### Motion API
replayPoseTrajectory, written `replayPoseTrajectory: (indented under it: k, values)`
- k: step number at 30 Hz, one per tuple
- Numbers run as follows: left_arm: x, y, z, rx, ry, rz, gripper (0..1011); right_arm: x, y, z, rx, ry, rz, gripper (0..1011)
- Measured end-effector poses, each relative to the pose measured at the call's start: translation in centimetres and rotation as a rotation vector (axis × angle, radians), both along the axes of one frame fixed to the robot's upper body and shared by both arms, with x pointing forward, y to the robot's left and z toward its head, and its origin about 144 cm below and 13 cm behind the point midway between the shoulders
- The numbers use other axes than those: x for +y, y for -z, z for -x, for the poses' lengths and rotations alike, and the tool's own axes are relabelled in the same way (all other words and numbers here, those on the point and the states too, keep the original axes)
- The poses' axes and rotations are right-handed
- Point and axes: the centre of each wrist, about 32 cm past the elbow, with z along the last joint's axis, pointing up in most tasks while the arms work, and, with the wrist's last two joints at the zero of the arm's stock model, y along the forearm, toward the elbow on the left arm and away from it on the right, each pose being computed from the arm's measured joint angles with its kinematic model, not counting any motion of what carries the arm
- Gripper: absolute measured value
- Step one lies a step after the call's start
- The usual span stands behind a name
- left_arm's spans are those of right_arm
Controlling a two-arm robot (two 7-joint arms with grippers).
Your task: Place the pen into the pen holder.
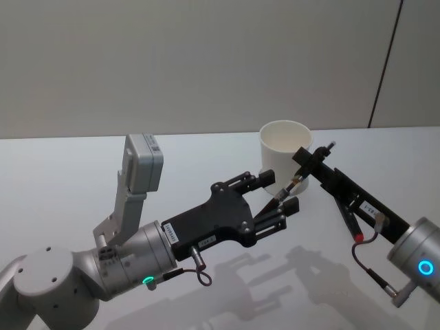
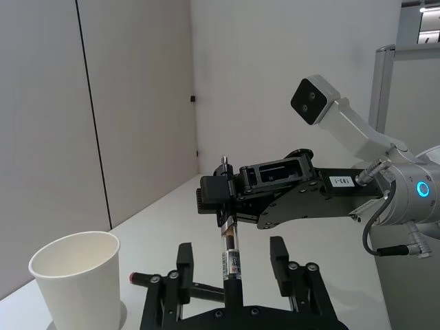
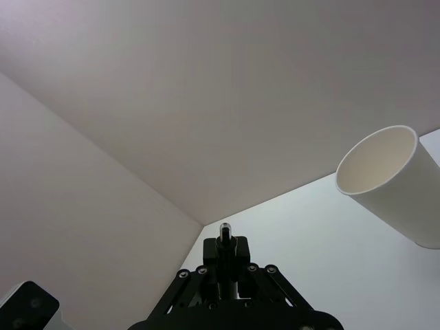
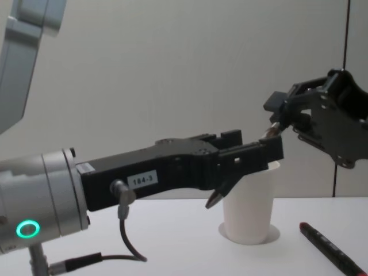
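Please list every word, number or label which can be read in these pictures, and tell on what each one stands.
"184-3" (the mark between 4 and 3 is unclear): side label on the body of the left gripper.
White label on the right gripper: too blurred to read.
Printed band on the pen: too small to read.
Paper cup: no text.

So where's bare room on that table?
Bare: the table left of the cup and its back right part. Crowded: before the cup, where left gripper and right gripper meet at the pen; a marker lies right of it.
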Motion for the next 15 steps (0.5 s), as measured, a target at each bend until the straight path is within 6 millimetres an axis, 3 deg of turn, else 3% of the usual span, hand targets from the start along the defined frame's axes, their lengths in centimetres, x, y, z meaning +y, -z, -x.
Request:
replayPoseTrajectory:
  k: [8, 12, 15]
  values:
    - [0.00, 0.00, 0.00, 0.000, 0.000, 0.000, 900, 0.00, 0.00, 0.00, 0.000, -0.001, 0.000, 137]
    - [0.00, 0.00, 0.00, 0.000, 0.000, 0.000, 996, -0.06, -0.03, -0.02, -0.007, 0.001, 0.004, 137]
    - [0.00, 0.00, 0.00, 0.000, 0.000, 0.000, 1001, -0.18, -0.05, -0.05, -0.017, 0.007, 0.016, 137]
